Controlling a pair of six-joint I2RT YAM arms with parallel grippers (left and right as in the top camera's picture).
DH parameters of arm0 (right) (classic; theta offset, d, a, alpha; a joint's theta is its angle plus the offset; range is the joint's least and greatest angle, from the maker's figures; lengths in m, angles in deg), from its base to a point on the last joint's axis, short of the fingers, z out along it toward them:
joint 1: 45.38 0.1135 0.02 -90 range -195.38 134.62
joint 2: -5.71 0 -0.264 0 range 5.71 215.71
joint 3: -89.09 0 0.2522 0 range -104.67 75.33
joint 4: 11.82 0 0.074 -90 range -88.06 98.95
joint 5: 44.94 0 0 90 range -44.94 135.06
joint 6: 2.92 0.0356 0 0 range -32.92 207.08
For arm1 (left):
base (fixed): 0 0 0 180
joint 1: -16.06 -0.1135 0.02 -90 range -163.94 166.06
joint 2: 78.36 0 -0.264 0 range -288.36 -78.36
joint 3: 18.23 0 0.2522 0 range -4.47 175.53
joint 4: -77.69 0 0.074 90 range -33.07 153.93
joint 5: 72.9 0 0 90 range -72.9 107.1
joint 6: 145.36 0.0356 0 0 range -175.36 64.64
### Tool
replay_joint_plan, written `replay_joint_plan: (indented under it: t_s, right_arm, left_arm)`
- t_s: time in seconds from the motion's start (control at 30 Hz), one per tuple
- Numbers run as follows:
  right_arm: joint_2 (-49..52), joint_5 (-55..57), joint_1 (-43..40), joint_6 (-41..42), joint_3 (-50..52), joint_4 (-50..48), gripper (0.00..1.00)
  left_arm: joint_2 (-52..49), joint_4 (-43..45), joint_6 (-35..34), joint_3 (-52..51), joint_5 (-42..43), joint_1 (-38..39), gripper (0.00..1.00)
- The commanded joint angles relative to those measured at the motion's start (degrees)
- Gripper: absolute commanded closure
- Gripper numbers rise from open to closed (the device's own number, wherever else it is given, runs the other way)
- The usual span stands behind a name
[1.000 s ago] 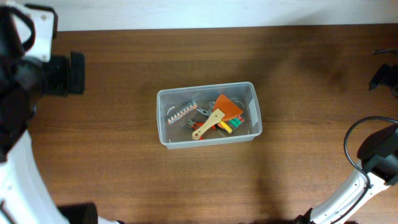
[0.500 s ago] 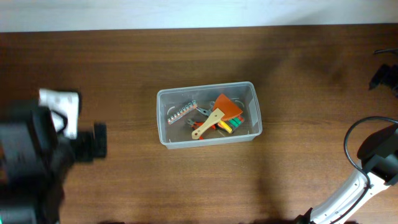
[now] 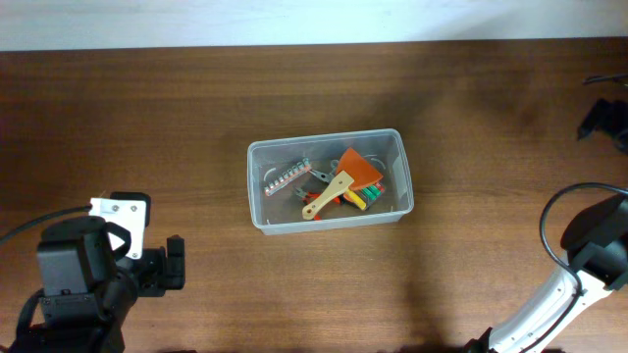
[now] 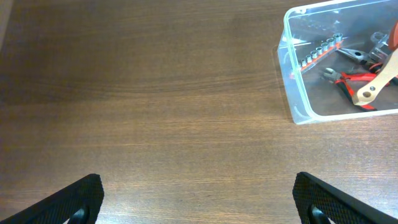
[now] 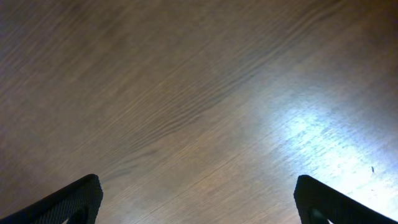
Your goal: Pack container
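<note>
The container (image 3: pixel 257 188), a clear rectangular bin, sits at the table's middle. In it lie an orange scraper with a wooden handle (image 3: pixel 345 176), a socket rail (image 3: pixel 287 176), red-handled pliers and some green and yellow pieces. The left wrist view shows the container (image 4: pixel 291 93) at the upper right, with the socket rail (image 4: pixel 317 48) and pliers (image 4: pixel 348 78) inside. My left gripper (image 4: pixel 199 205) stands open over bare wood, well left of the bin, at the table's lower left (image 3: pixel 173 267). My right gripper (image 5: pixel 199 205) is open over bare wood, with nothing between its fingers.
The brown wooden table (image 3: pixel 196 98) meets a pale strip along its far edge. My right arm (image 3: pixel 594 235) and its cable loop stand at the right edge. A bright glare patch (image 5: pixel 311 130) lies on the wood under the right wrist.
My left arm has swung from the table's upper left down to its lower left. The container, its contents and the right arm have not moved.
</note>
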Motion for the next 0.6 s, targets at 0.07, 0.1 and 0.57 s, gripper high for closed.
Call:
replay_joint_plan:
  t_s: [0.07, 0.1, 0.57]
  right_arm:
    - [-7.78, -0.31, 4.96, 0.07, -0.11, 0.00, 0.01]
    - [-9.44, -0.31, 6.10, 0.07, -0.11, 0.00, 0.01]
    - [-40.35, -0.31, 26.51, 0.07, 19.21, -0.42, 0.01]
  left_arm:
    - [0.28, 0.09, -0.70, -0.17, 1.09, -0.20, 0.01]
    - [0.28, 0.09, -0.70, -0.17, 1.09, -0.20, 0.01]
    - [0.28, 0.09, -0.70, -0.17, 1.09, -0.20, 0.01]
